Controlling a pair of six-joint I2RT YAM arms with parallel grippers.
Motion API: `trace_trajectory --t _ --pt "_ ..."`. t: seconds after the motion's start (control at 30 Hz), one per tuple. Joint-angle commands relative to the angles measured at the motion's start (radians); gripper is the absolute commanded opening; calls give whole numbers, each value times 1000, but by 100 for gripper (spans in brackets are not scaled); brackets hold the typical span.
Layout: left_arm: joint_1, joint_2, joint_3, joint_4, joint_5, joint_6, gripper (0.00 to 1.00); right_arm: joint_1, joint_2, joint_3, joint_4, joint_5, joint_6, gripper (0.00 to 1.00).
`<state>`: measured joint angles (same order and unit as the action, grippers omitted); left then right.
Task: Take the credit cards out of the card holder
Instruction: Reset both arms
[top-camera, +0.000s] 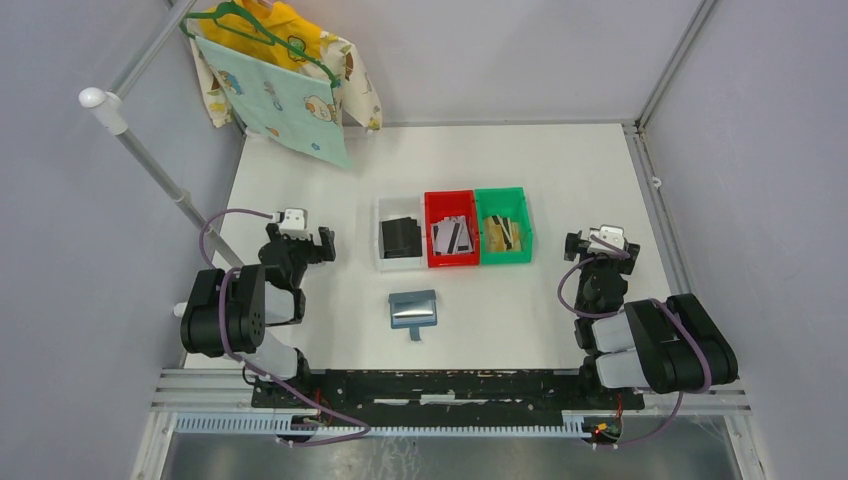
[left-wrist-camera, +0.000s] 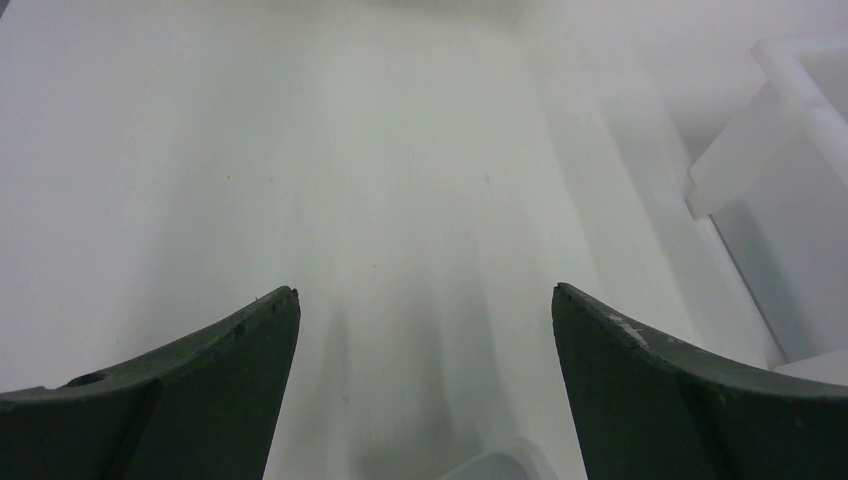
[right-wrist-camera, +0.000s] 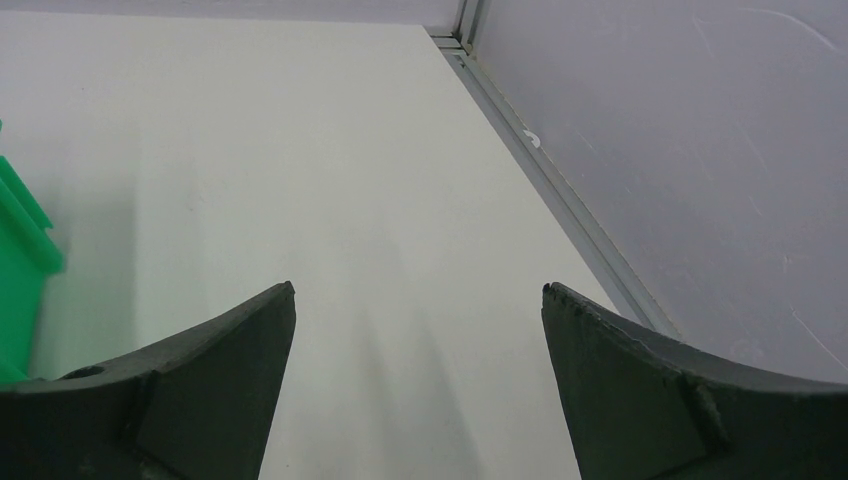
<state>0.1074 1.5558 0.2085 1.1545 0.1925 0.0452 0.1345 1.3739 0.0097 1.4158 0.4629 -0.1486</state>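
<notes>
Card holder: lies flat on the surface, at centre, on the near side of the row of bins and apart from them. Shiny face up.
Long axis: runs 9-to-3 o'clock in the top view. Strap tab points to 6 o'clock, toward the arm bases.
Left end effector: fingers spread fully, nothing between them, only bare surface under the gap. Faces 12 o'clock.
Right end effector: likewise fully spread and empty, over bare surface near the right wall.
Bearing: the holder sits at about 4 o'clock from the left end effector and about 8 o'clock from the right.
Nearer arm: left, clearly. The right is well apart from the holder.
Credit cards: white-grey ones lie in the red bin, black in the white bin, gold-tan in the green bin.
Cards inside the holder: cannot tell from these views.
Judgement: any reach must swing back and inward, and a grip across the short side looks best.
</notes>
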Motion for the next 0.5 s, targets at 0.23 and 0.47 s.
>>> trace_trajectory --t 0.23,0.47 --pt "8 -5 12 80 -7 -31 100 -7 -10 -112 16 -17 -11 98" --pt "8 -5 14 80 -7 -31 100 -6 -6 -113 23 -22 -14 98"
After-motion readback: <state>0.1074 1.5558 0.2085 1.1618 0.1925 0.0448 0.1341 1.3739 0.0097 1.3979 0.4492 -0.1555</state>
